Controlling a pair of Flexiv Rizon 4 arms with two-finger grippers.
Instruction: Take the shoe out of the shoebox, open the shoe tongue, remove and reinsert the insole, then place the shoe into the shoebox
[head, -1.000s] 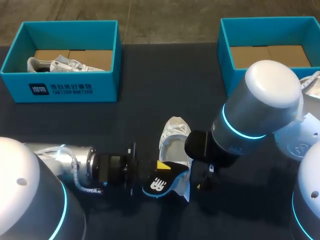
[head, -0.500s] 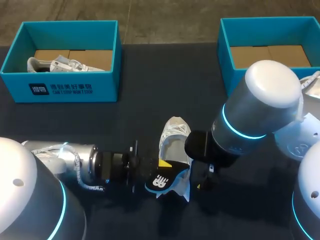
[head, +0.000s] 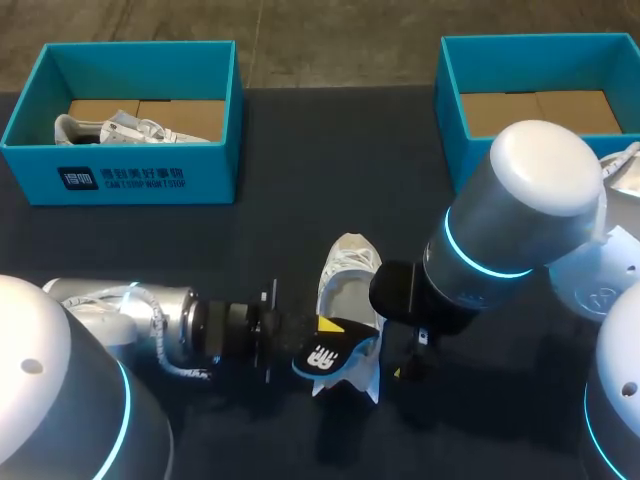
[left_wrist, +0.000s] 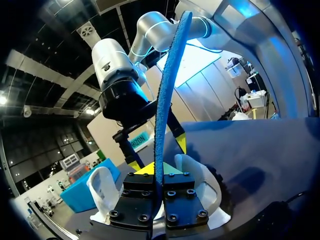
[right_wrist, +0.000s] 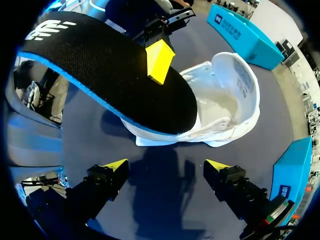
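A white shoe lies on the dark table, toe away from me, its opening gaping. My left gripper comes in from the left and is shut on a black insole with a blue edge, held over the shoe's heel end. In the left wrist view the insole stands edge-on between the left gripper's fingers, with the shoe just ahead. My right gripper hangs open just right of the shoe. In its wrist view the right gripper is empty, facing the insole and shoe.
A teal shoebox at the back left holds another white shoe. A second teal shoebox stands at the back right with only brown card showing inside. The dark table stretches between them.
My left arm has pushed a little to the right, carrying the insole closer over the shoe's heel. The right arm and the shoe have not moved.
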